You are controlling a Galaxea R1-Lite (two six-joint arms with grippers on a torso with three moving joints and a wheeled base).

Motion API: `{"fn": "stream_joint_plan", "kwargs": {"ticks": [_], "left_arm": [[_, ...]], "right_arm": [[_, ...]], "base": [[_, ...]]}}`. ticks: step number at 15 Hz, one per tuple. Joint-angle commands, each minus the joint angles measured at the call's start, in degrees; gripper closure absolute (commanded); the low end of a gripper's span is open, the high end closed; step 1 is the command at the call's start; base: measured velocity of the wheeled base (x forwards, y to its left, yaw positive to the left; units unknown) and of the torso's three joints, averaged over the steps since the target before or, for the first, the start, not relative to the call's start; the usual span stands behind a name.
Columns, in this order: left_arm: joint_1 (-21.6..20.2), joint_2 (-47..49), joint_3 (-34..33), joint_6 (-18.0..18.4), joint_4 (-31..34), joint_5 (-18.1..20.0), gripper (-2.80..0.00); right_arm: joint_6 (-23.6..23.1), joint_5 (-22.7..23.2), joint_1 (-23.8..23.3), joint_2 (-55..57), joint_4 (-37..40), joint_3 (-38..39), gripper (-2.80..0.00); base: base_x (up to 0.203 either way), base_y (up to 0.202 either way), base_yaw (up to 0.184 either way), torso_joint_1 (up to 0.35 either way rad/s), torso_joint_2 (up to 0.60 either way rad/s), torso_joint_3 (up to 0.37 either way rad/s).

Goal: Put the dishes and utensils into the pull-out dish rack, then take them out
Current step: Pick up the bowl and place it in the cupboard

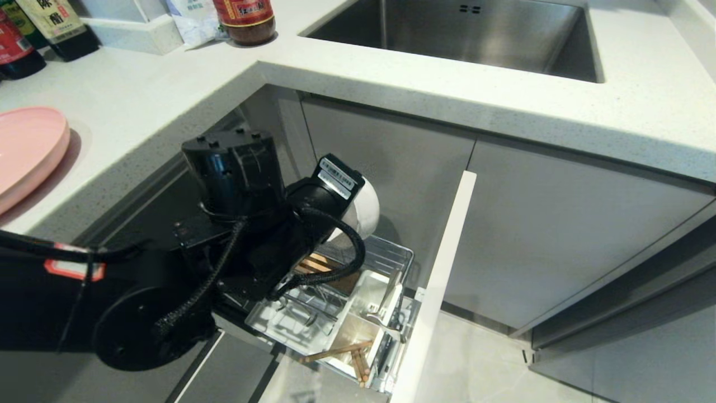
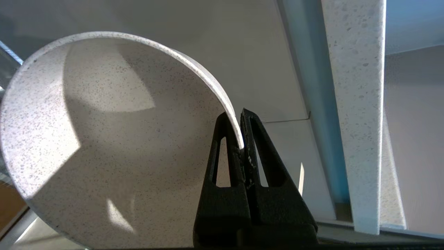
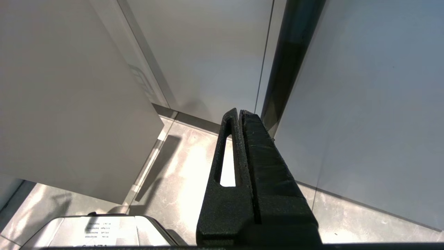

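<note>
Our left hand (image 2: 241, 129) pinches only the speckled bowl (image 2: 114, 139) rim above the dish rack (image 1: 358, 313); it could slip free.

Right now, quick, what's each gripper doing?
Left gripper: shut on the rim of the speckled bowl, above the pull-out dish rack.
Right gripper: shut, holding nothing, parked beside the cabinets.

White speckled countertop (image 1: 168, 106) with pink plate (image 1: 25, 148), sauce bottles (image 1: 39, 28), jar (image 1: 246, 21).
</note>
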State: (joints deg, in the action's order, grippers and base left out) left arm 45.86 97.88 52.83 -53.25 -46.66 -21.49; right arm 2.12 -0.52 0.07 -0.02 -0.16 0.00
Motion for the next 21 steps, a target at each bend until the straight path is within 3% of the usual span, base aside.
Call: {"fn": "stream_joint_plan", "kwargs": {"ticks": [1,6,10,16,21], "left_arm": [[-0.01,2.32,-2.98,-0.32,-7.09,-0.19,0.0],[-3.76,2.49,-9.87,-3.35,-21.3,-2.15,0.0],[-5.84,4.48,-10.63,-7.46,-24.76,-2.1,0.0],[-6.5,12.58,-12.3,-8.15,-35.0,-1.88,0.0],[-9.1,17.89,-12.24,-10.33,-39.23,1.42,0.0]], "right_arm": [[0.02,0.0,0.01,0.02,-0.02,0.0,0.0],[0.01,0.0,0.01,0.02,-0.02,0.0,0.0],[0.07,0.0,0.01,0.02,-0.02,0.0,0.0],[0.0,0.0,0.01,0.02,-0.02,0.0,0.0],[0.0,0.0,0.01,0.02,-0.02,0.0,0.0]], "base": [[0.0,0.0,0.0,0.0,0.0,0.0],[0.0,0.0,0.0,0.0,0.0,0.0],[0.0,0.0,0.0,0.0,0.0,0.0],[0.0,0.0,0.0,0.0,0.0,0.0],[0.0,0.0,0.0,0.0,0.0,0.0]]}}
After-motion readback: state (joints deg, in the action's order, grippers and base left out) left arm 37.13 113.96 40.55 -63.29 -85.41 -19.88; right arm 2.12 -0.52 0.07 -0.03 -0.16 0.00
